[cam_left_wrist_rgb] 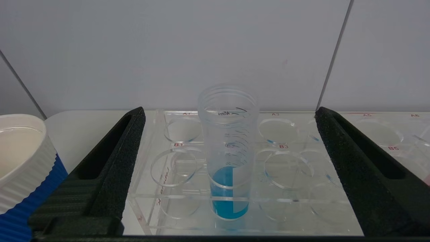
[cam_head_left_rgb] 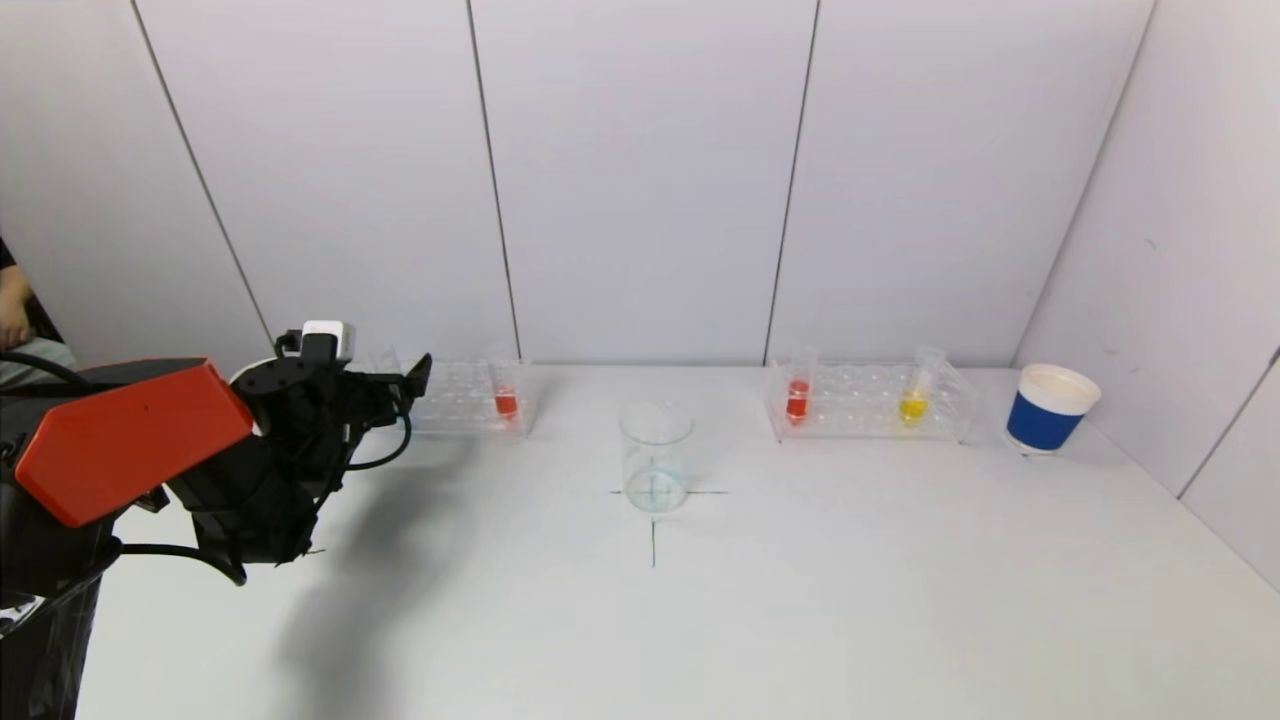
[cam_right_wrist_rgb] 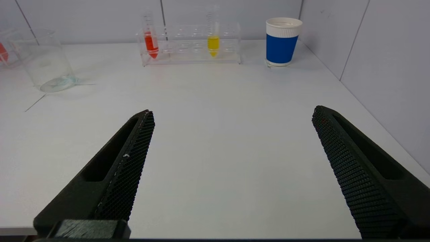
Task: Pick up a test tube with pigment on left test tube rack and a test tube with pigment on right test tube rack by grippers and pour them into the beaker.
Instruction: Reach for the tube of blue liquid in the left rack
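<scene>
A clear, threaded-mouth blue tube (cam_left_wrist_rgb: 228, 151) with printed graduations and blue liquid in its conical bottom stands upright in the left rack (cam_left_wrist_rgb: 289, 168), a transparent acrylic block of round holes with red labels. The left gripper (cam_left_wrist_rgb: 228, 158) flanks this tube with its black, foam-textured wedge fingers (cam_left_wrist_rgb: 124, 158) spread wide on either side, not touching it. A ribbed white-and-blue paper cup (cam_left_wrist_rgb: 20, 161) sits just beside that rack in the left wrist view. Farther along the same rack an orange tube (cam_head_left_rgb: 506, 398) stands. The round glass beaker (cam_head_left_rgb: 656, 456) rests on a pen-drawn cross at the centre of the white table (cam_head_left_rgb: 800, 600), between the racks. The right rack (cam_head_left_rgb: 870, 405) holds a red tube (cam_head_left_rgb: 797, 395) and a slightly tilted yellow tube (cam_head_left_rgb: 915, 395); another blue cup (cam_head_left_rgb: 1048, 408) stands near its outer end. The right gripper (cam_right_wrist_rgb: 231, 168) hangs over bare table well short of its rack, mesh-patterned fingers wide apart and empty.
</scene>
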